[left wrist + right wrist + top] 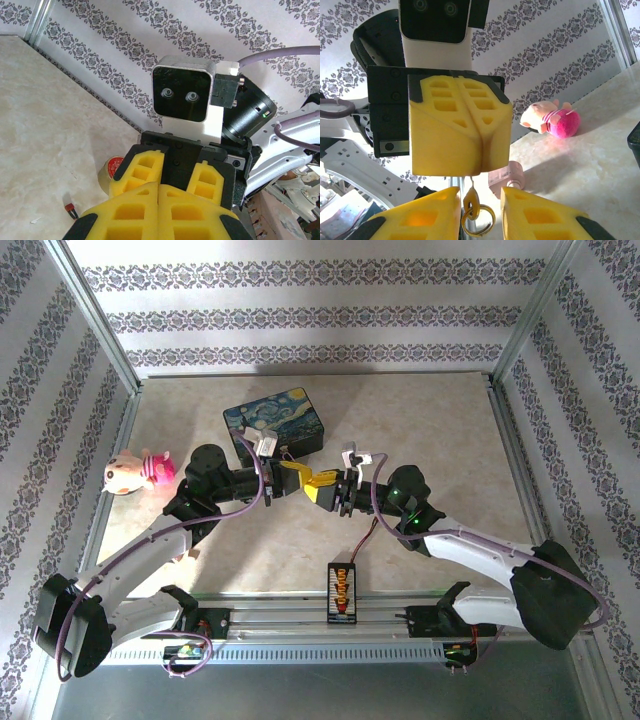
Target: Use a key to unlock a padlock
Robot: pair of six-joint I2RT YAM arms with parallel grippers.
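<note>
Where the 2 arms meet over the middle of the pale table (440,440), we see their yellow fingertips almost nose to nose. Behind them lies the dark-blue painted box (275,420), flat on the table toward its far side. A pink and cream plush toy (140,472) sits near the left edge, well apart from the box. At the near edge, between the 2 arm bases, lies an orange connector board (341,592) on a red-black wire.

The left gripper (296,476) points right, and the right wrist view shows us its 2 fingers (481,167) pressed together, no gap along the seam. The right gripper (322,487) faces it with its jaws apart (480,195).

A small roll (507,177) stands on the table just under the grippers.

From between the left fingertips a thin silvery stem hangs straight down, ending in a small teardrop piece; we take this for the key (470,200), pinched at its upper end. A ring (490,227) is threaded through its lower end. Key and ring hang in the gap between the right fingers, close to both; we cannot tell whether either finger touches.
</note>
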